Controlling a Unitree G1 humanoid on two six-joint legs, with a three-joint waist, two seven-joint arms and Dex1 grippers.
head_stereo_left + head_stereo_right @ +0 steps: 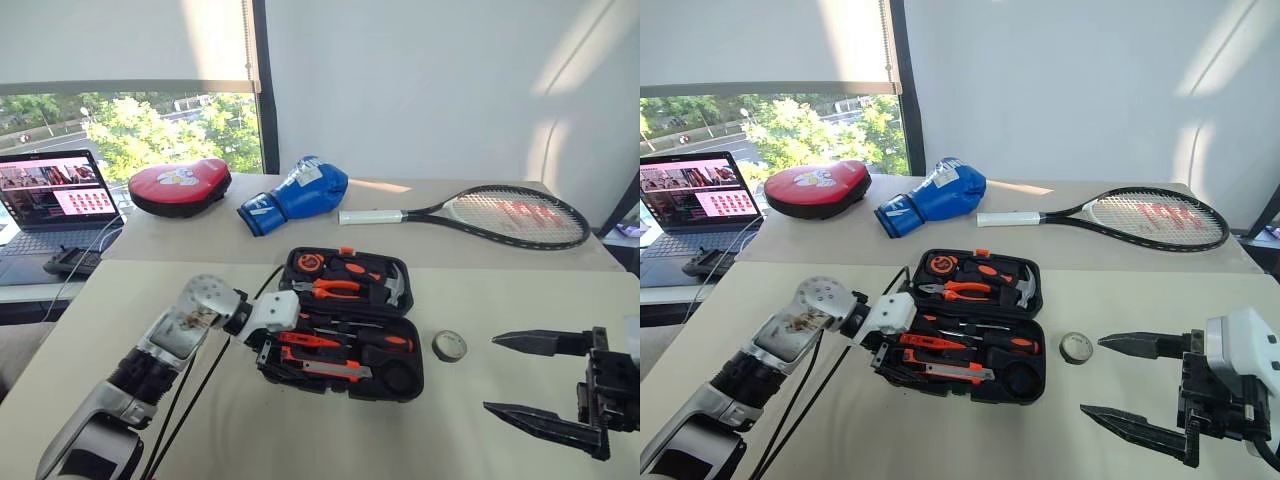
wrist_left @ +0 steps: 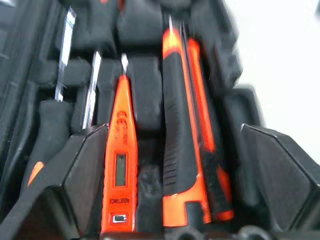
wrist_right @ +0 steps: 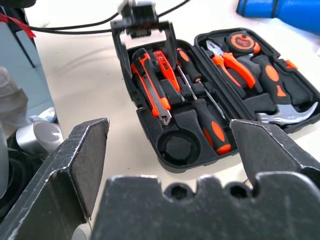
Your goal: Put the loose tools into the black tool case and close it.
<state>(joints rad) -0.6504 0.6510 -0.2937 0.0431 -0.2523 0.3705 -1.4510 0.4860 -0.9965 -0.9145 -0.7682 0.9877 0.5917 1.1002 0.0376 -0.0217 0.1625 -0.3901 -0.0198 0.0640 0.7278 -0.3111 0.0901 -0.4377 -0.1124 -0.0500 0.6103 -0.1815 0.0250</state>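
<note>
Black tool case [image 1: 345, 325] open at frame centre, screwdrivers [image 3: 207, 117], small orange screwdriver [image 2: 119, 160] and utility knife [image 2: 182, 145] seated inside. Tape roll [image 1: 449, 346] loose just right of it. Left gripper [image 3: 142, 31] spread wide at case's left end, empty. Right gripper [image 1: 535, 385] lower right, wide apart, empty

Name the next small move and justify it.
Probably send the open right gripper to the small grey tape roll, which lies on the table right of the open black moulded-plastic tool case; the round recess is empty, and the screwdrivers and knife appear seated.
</note>
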